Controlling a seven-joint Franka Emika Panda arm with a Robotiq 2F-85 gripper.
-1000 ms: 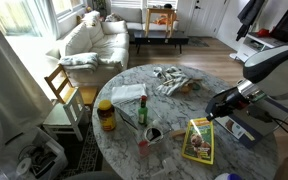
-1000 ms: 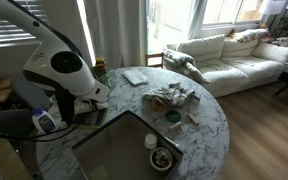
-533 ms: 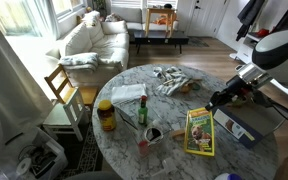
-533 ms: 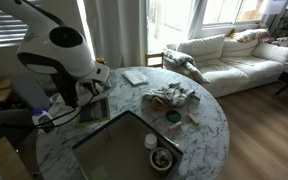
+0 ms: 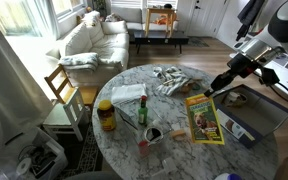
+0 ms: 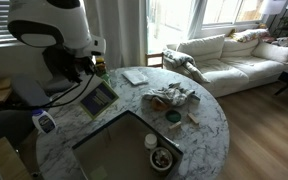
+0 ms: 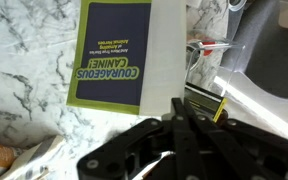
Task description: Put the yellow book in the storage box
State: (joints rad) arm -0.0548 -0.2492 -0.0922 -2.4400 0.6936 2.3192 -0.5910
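The yellow book [image 5: 204, 120] hangs tilted above the marble table, held by its upper corner. My gripper [image 5: 220, 88] is shut on that corner. In an exterior view the book [image 6: 99, 99] hangs below my gripper [image 6: 87, 72]. In the wrist view the book [image 7: 109, 50] shows a navy face with a green band and a white strip, just beyond my fingertips [image 7: 189, 100]. The grey-blue storage box [image 5: 248, 120] lies on the table to the right of the book. It also shows as a large dark rectangle [image 6: 119, 150].
On the table stand a yellow-lidded jar [image 5: 106, 115], a green bottle [image 5: 142, 112] and a small cup [image 5: 144, 146]. A crumpled cloth [image 5: 169, 80] and a white sheet [image 5: 129, 93] lie further back. A wooden chair [image 5: 62, 95] stands left of the table.
The book lay flat on the table with my gripper at its corner. Now my gripper has risen and the book hangs tilted off the table.
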